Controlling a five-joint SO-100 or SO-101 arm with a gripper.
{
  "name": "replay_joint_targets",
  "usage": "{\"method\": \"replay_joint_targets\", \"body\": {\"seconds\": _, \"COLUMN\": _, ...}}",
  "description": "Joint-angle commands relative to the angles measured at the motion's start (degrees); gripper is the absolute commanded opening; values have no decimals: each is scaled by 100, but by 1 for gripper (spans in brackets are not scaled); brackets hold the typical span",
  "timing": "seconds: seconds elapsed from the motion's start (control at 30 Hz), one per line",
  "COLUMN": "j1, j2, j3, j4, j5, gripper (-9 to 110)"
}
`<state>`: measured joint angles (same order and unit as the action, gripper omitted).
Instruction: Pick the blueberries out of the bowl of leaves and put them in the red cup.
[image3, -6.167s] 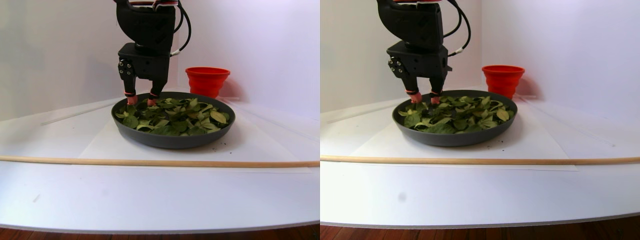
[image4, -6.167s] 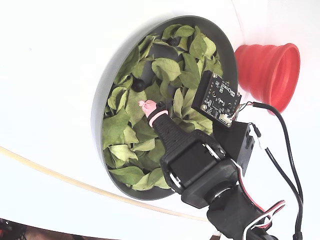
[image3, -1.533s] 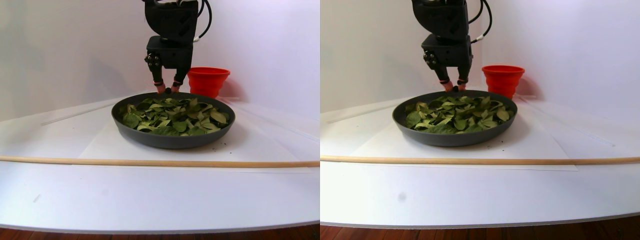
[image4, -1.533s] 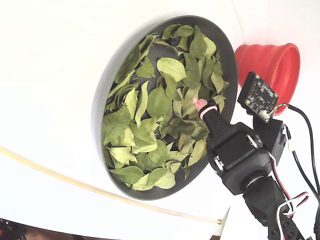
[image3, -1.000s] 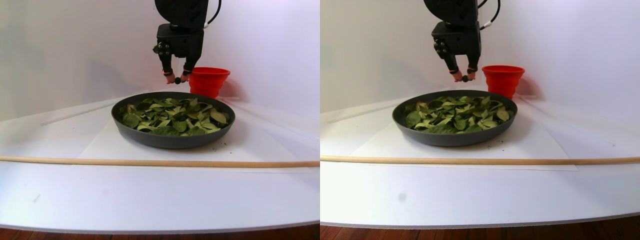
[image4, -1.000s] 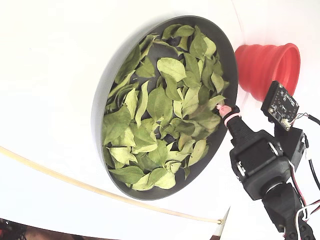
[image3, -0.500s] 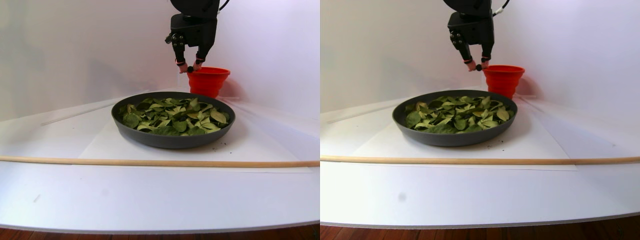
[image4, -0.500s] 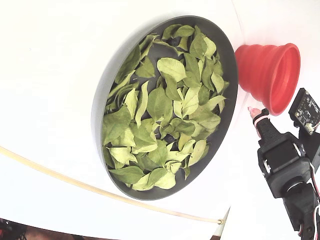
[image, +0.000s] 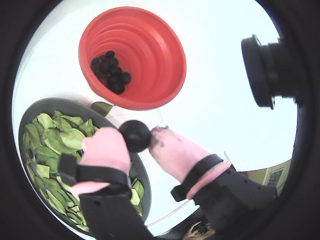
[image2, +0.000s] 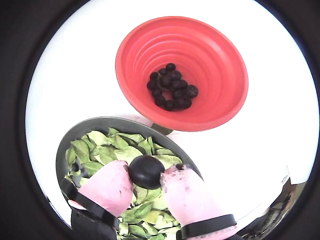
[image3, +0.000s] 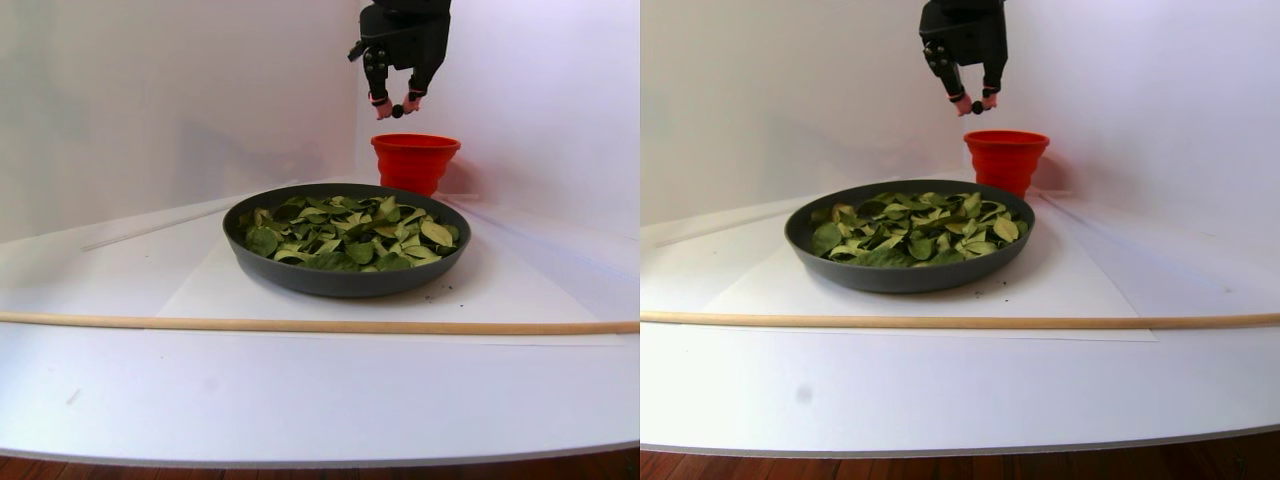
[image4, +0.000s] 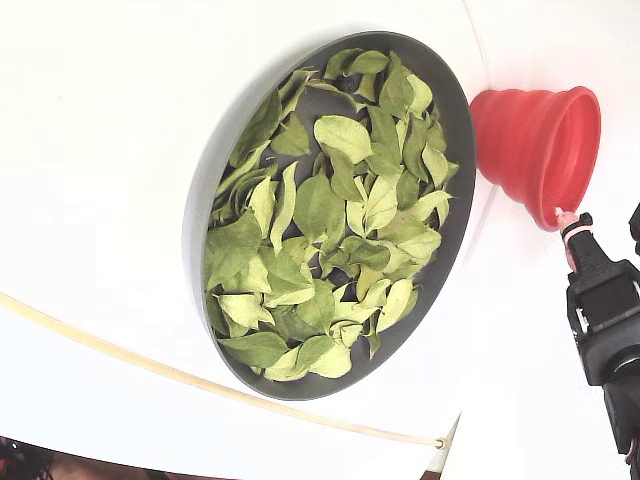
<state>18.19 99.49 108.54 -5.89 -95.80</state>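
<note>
My gripper (image2: 146, 172) is shut on one dark blueberry (image2: 145, 170), which sits between its pink fingertips (image: 107, 147). In the stereo pair view the gripper (image3: 397, 108) hangs well above the table, just left of and above the red cup (image3: 415, 160). In the fixed view its tip (image4: 570, 218) is at the cup's (image4: 530, 130) rim. Several blueberries (image2: 170, 87) lie at the bottom of the cup (image2: 210, 50). The dark grey bowl (image4: 200, 210) holds green leaves (image4: 320, 210). A few berries show among them.
A long wooden dowel (image3: 300, 325) lies across the table in front of the bowl. A white paper sheet (image3: 210, 290) lies under the bowl. White walls stand close behind the cup. A black camera module (image: 270, 70) juts out beside the gripper.
The gripper closed on a blueberry among the leaves in the bowl. It then rose and moved over toward the red cup, still holding the berry.
</note>
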Motion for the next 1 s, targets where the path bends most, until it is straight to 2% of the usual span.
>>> {"method": "replay_joint_targets", "body": {"seconds": 0.0, "j1": 185, "j2": 26, "j3": -554, "j4": 18, "j5": -35, "gripper": 10}}
{"method": "replay_joint_targets", "body": {"seconds": 0.97, "j1": 457, "j2": -1310, "j3": -2206, "j4": -70, "j5": 0, "gripper": 10}}
